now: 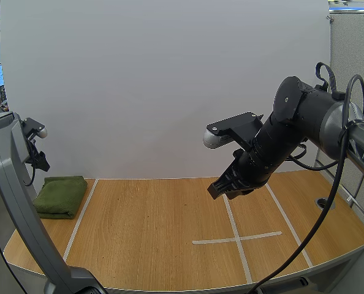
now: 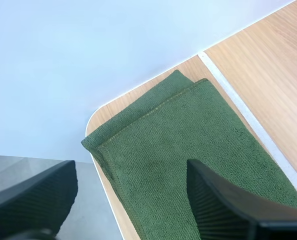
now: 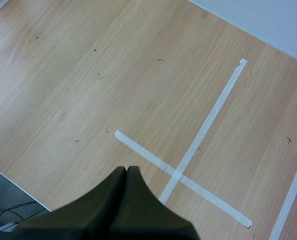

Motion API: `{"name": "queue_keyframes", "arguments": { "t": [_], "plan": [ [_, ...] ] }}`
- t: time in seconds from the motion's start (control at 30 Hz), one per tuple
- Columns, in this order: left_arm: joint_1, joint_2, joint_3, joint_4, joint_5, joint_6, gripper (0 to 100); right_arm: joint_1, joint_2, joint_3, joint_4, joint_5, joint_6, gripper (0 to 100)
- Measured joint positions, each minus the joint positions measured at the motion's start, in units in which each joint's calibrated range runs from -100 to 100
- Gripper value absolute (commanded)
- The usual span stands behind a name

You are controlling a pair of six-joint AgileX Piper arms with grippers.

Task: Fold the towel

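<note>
Left wrist view: left end effector (image 2: 131,192) spread wide above the green towel (image 2: 188,150), already doubled over with layered edges showing, at the rounded far-left corner of the counter (image 2: 268,75) beside a tape line (image 2: 248,120). Probably moving away from the towel, leaving it folded. Right end effector (image 3: 126,172) closed on nothing, parked over the tape cross (image 3: 177,174), likely just out of the way.

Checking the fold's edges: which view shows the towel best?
Left wrist view: the folded green towel is close, layered edges clear. The high view shows it small, far left on the table; the right wrist view faces a tape cross.
</note>
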Motion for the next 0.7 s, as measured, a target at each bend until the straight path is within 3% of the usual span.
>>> {"name": "queue_keyframes", "arguments": {
  "t": [0.13, 0.2, 0.3, 0.4, 0.43, 0.6, 0.63, 0.7],
  "plan": [
    [0.03, -0.12, 0.0, 0.0, 0.0, 0.0, 100, 0.0, 0.0, 0.0, 0.0, 0.0, 0.0, 0],
    [0.09, -0.12, 0.39, 0.0, 0.0, 0.0, 91, 0.0, 0.0, 0.0, 0.0, 0.0, 0.0, 0],
    [0.25, -0.12, 1.56, 0.0, 0.0, 0.0, 58, 0.0, 0.0, 0.0, 0.0, 0.0, 0.0, 0],
    [0.26, -0.12, 2.68, -0.33, 0.17, 0.0, 11, 0.0, 0.0, 0.0, 0.0, 0.0, 0.0, 0],
    [0.33, -0.12, 2.96, -0.67, 0.17, 0.0, 0, 0.0, 0.0, 0.0, 0.0, 0.0, 0.09, 0],
    [0.95, -1.3, 3.72, -4.34, 0.17, -0.56, 0, 0.0, 0.0, 0.0, 0.0, 0.0, 0.58, 0],
    [1.87, -4.39, 3.75, -8.76, 0.17, -1.13, 0, 0.0, 0.0, 0.0, 0.0, 0.0, 1.14, 0],
    [2.32, -9.1, 3.75, -11.98, 0.01, -2.28, 0, 0.0, -0.16, 0.0, 0.0, -3.46, 3.65, 0]
  ]
}}
